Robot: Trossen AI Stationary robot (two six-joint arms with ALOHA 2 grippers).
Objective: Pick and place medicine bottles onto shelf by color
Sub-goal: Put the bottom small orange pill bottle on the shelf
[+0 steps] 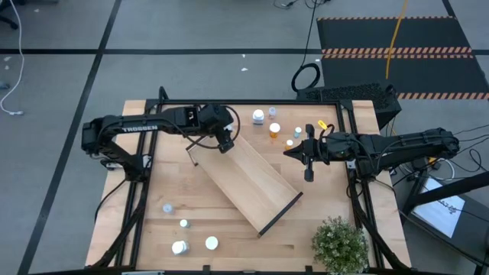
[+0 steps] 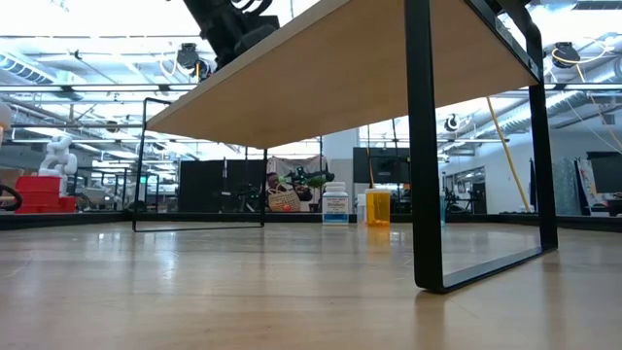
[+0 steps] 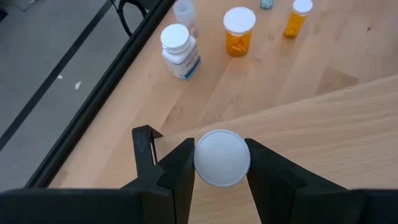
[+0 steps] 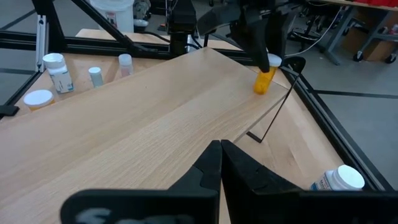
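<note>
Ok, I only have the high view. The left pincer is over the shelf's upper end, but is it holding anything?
Observer: Yes. The left wrist view shows the left pincer gripping a bottle by its white cap.
Operator: What colour is the body?
Observer: Orange. The right wrist view shows it from the side, hanging upright at the far end of the shelf.
Operator: And the right pincer, is it carrying one?
Observer: No. The right pincer is shut, with nothing between its fingers.

Orange white-capped bottle (image 4: 265, 74) hangs upright from the left pincer at the far end of the light-wood shelf (image 1: 248, 182).
</note>
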